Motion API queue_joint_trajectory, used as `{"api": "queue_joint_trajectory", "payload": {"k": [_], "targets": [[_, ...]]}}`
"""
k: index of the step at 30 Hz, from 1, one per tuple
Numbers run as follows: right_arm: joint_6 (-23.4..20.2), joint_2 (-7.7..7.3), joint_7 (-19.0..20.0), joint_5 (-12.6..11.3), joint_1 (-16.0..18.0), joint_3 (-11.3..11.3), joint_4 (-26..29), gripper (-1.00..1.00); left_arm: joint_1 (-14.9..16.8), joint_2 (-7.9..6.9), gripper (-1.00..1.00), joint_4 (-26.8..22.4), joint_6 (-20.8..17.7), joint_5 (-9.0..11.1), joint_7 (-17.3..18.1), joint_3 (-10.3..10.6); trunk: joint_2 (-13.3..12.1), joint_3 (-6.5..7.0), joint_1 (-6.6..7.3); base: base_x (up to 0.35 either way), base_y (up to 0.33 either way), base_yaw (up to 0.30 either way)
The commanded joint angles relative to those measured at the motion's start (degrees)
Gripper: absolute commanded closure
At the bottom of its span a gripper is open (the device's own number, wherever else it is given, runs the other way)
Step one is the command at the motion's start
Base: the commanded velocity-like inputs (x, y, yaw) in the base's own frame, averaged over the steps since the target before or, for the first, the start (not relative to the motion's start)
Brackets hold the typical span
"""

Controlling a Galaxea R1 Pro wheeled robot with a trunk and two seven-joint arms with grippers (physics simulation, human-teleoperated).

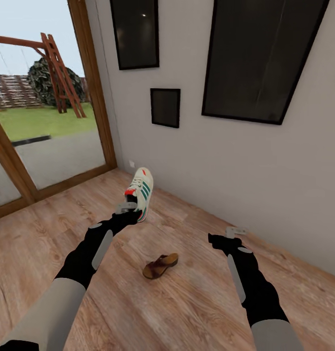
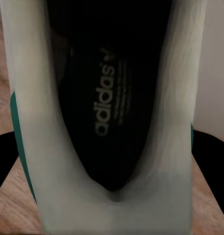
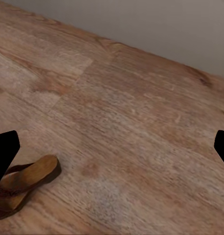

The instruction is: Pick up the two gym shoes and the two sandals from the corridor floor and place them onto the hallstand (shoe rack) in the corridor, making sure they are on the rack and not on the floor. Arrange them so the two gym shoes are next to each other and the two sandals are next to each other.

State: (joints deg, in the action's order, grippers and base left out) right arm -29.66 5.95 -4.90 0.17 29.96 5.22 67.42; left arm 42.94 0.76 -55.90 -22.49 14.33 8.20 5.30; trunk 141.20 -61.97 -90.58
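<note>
A wood-framed glass door (image 1: 45,122) shows a lawn outside. Right of it, the left gripper (image 1: 129,206) clamps 1 sneaker (image 1: 141,192) by its heel, above the plank floor (image 1: 187,292). 1 sandal (image 1: 160,266) lies on the planks between the grippers. The right gripper (image 1: 230,237) hovers wide apart near the pale wall (image 1: 226,161) with 3 pictures (image 1: 166,107).

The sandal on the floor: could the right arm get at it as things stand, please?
Probably yes: the right gripper is open and empty, the sandal lies alone on bare floor beside it, and nothing stands between them.
</note>
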Motion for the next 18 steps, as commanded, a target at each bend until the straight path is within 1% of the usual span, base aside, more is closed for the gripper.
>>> {"api": "queue_joint_trajectory", "payload": {"k": [1, 18], "targets": [[-0.28, 0.02, -0.11, 0.01, 0.01, 0.06, 0.08, -1.0, 0.04, 0.02, 1.0, -0.04, -0.36, 0.32, -0.03, -0.03, 0.02, -0.05, 0.01, 0.016, -0.277, 0.297], [-0.23, 0.02, -0.11, 0.01, 0.01, 0.11, 0.16, -1.0, 0.04, 0.03, 1.0, 0.0, -0.36, 0.35, -0.03, -0.03, 0.02, -0.05, 0.01, 0.001, -0.284, 0.297]]}}
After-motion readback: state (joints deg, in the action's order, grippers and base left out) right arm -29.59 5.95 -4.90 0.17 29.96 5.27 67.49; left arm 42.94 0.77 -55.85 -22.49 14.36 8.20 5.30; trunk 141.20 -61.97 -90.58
